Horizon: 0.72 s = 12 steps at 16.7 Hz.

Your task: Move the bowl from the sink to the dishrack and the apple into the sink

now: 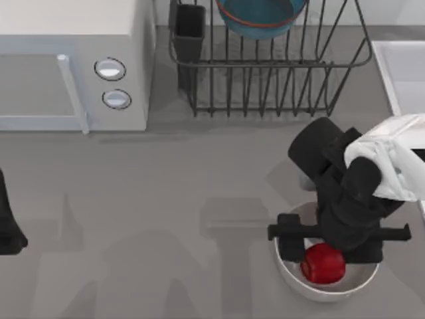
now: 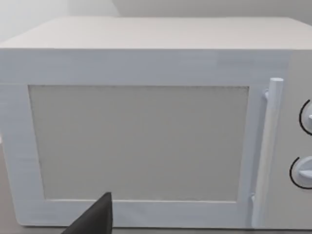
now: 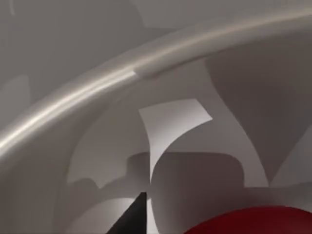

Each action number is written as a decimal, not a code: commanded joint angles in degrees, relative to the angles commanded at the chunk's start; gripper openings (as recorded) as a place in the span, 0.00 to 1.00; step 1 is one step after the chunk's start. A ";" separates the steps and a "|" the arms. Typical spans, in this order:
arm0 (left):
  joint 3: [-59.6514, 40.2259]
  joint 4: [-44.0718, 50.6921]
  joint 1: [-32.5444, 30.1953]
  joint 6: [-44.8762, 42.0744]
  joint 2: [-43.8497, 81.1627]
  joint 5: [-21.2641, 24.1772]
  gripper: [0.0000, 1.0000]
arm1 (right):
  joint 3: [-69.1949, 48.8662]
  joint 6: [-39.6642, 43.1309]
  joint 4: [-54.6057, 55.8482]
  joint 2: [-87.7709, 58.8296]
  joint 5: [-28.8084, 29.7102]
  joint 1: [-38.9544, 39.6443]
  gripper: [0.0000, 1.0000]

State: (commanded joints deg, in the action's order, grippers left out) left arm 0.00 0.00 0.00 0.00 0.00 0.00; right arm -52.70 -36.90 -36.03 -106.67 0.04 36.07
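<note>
Reaching into the off-white bowl for the apple

Lying inside the off-white bowl (image 1: 332,290) near the table's front right: apple (image 1: 323,264), glossy red, close to the bowl's middle. Seen again in the right wrist view as a red curve (image 3: 253,222) low against the bowl's pale inner wall (image 3: 97,92). Hanging directly over it, down inside the bowl's rim: right gripper (image 1: 312,251), black, on a white-sleeved arm coming from the right edge. Whether open or closed on the fruit cannot be told.

Farther back, resting in the dishrack (image 1: 265,86) at the table's rear: bowl (image 1: 260,14), teal-blue with an orange-red band, partly cut off by the picture's upper edge. Standing at the rack's left corner: dark utensil cup (image 1: 189,30). Just beside the rack to the right: sink (image 1: 402,73), pale, with a raised rim.

Occupying the rear left: white microwave (image 1: 73,66) with bar handle and two round knobs (image 1: 110,68); facing it in the left wrist view, door and handle (image 2: 265,156). Parked at the left edge: left gripper (image 1: 6,229), state not discernible.
</note>
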 joint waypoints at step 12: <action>0.00 0.00 0.00 0.00 0.00 0.00 1.00 | 0.00 0.00 0.00 0.00 0.00 0.00 0.00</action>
State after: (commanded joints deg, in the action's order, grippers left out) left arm 0.00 0.00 0.00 0.00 0.00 0.00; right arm -52.70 -36.90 -36.03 -106.67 0.04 36.07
